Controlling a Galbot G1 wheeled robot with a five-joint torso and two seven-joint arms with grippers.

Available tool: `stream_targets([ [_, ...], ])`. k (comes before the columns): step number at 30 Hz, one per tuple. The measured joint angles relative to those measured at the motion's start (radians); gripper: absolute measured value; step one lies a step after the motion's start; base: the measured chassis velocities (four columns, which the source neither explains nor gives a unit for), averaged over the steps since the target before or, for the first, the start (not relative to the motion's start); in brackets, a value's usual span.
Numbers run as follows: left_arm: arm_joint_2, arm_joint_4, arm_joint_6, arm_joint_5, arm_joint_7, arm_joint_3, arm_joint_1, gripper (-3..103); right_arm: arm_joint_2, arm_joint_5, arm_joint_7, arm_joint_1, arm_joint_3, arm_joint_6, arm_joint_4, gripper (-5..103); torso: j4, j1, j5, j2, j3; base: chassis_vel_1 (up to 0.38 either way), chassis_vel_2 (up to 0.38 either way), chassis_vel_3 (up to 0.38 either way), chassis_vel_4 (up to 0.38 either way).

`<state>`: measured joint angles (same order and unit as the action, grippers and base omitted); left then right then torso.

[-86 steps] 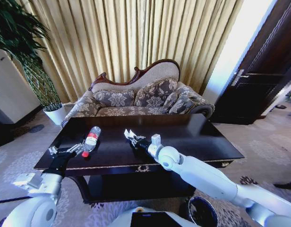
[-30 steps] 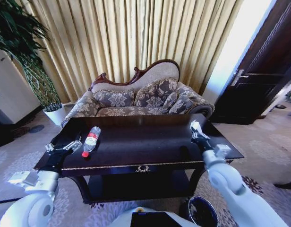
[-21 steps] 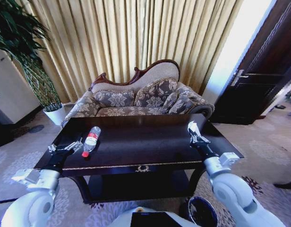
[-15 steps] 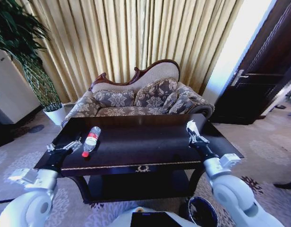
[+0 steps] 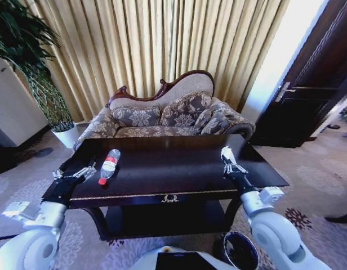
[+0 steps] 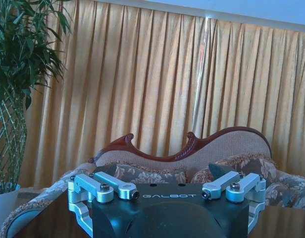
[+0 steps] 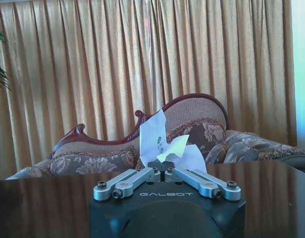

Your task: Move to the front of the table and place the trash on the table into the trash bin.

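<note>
Right gripper, centre-right of the head view, pinches only a corner of the paper wad; it could slip before reaching the trash bin, lower right. Left gripper spread, idle beside the bottle.

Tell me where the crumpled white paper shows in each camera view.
Head view: crumpled white paper in the right gripper, over the table's right end.
Right wrist view: paper pinched between the fingers, centre.
Left wrist view: not in it.
Shared landmark: the patterned sofa.

one bottle, one paper wad, one bin
</note>
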<state>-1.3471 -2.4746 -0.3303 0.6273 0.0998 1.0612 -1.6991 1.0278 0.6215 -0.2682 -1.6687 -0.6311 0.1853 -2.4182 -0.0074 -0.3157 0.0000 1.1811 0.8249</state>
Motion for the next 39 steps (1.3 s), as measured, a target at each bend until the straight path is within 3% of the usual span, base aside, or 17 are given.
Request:
stream_targets([
  [14, -0.007, 0.008, 0.003, -0.005, 0.002, -0.005, -0.001, 100, 0.004, -0.02, 0.0, -0.006, 0.007, -0.003, 0.003, 0, -0.0001, 0.0, 0.0, 0.0, 0.0, 0.145, -0.144, -0.147, 0.148],
  [19, -0.004, 0.027, 0.033, -0.122, 0.038, 0.009, -0.002, 100, 0.012, -0.053, 0.0, -0.007, 0.022, -0.004, 0.024, 0, 0.0001, 0.001, 0.0, 0.0, 0.0, 0.105, -0.115, -0.1, 0.128],
  [22, -0.001, 0.03, 0.03, -0.134, 0.045, 0.017, -0.002, 100, 0.016, -0.066, 0.004, -0.007, 0.026, -0.006, 0.037, 0, 0.0, 0.001, 0.0, 0.0, 0.0, 0.044, -0.035, -0.034, 0.047],
  [32, -0.011, 0.047, 0.028, -0.134, 0.05, 0.011, -0.007, 100, 0.044, -0.152, 0.03, -0.035, 0.043, -0.014, 0.165, 0, 0.0, 0.0, 0.0, 0.0, 0.0, 0.0, 0.0, 0.0, 0.0],
  [39, -0.013, 0.047, 0.03, -0.13, 0.05, 0.012, -0.004, 100, 0.066, -0.158, 0.032, -0.074, 0.061, -0.018, 0.253, 0, -0.0002, 0.0, -0.0001, 0.0, 0.0, 0.0, 0.0, 0.0, 0.0],
])
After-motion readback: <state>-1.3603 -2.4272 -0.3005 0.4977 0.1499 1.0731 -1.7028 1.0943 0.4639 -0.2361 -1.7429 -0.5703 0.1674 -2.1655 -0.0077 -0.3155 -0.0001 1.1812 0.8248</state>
